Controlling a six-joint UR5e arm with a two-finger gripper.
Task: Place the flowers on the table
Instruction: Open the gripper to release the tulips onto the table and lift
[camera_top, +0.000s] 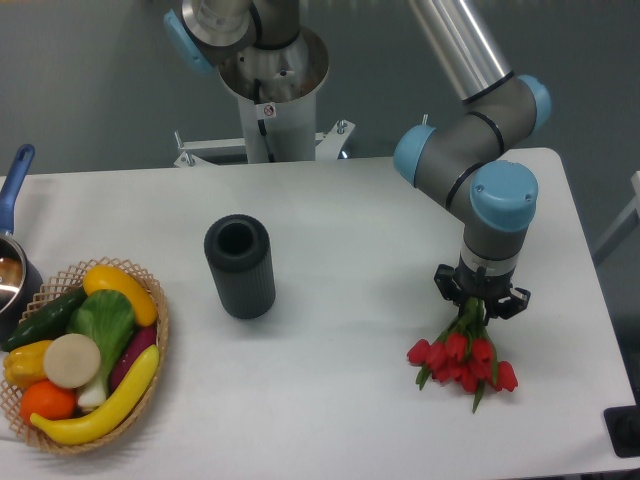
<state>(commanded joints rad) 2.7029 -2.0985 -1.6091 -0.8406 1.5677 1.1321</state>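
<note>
The flowers (460, 360), a bunch of red tulips with green stems, are at the right front of the white table (340, 220). Their heads fan out low over or on the tabletop, and I cannot tell whether they touch it. Their stems run up into my gripper (481, 306), which points straight down right above them and is shut on the stems. The wrist hides most of the fingers.
A dark upright cylinder (240, 266) stands left of centre. A wicker basket (150, 300) of toy vegetables sits at the front left, with a pot (12, 270) with a blue handle behind it. The table's right edge is close to the flowers.
</note>
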